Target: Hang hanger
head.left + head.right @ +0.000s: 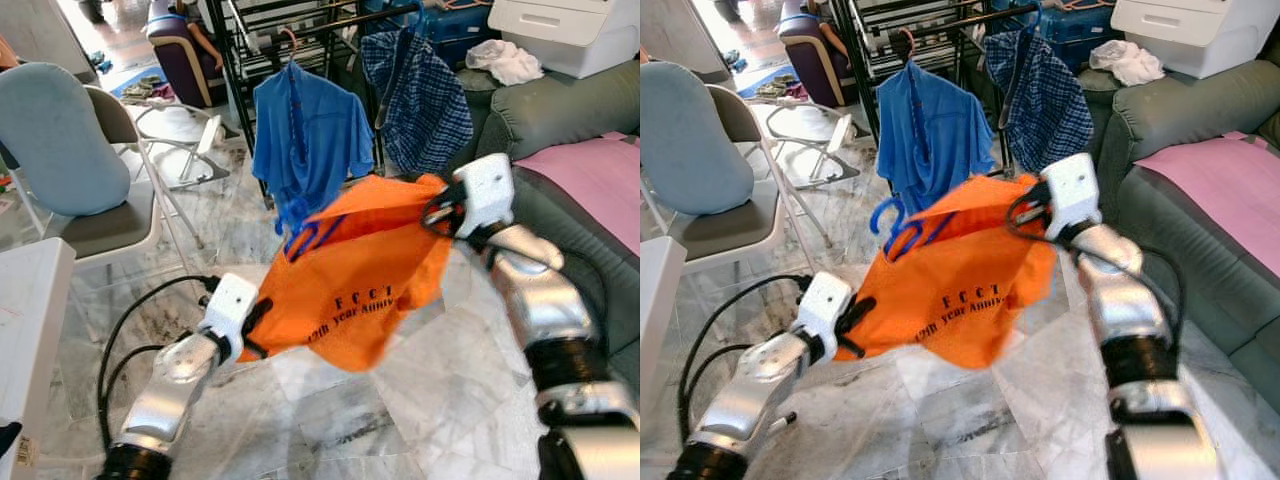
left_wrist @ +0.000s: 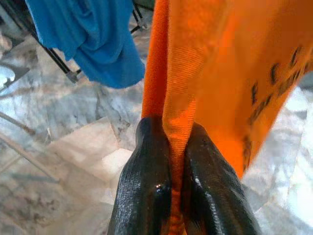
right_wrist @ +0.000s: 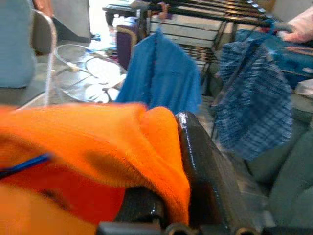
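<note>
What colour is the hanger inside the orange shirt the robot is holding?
Blue. The hanger pokes out of the orange shirt; it shows best in the right eye view.

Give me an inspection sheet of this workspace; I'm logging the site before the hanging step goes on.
Surface: pale marble floor.
Job's things: orange shirt held stretched in the air between both grippers, a blue hanger poking from its neck; black rack beyond it.
Clutter: blue shirt and checked shirt already hang on the rack.
Grippers: left gripper shut on the orange shirt's edge; right gripper shut on its other side.
Cables: black cables looping over the floor beside the left arm.
Surroundings: folding chair with blue cushion on the left, grey sofa with pink cloth on the right.
</note>
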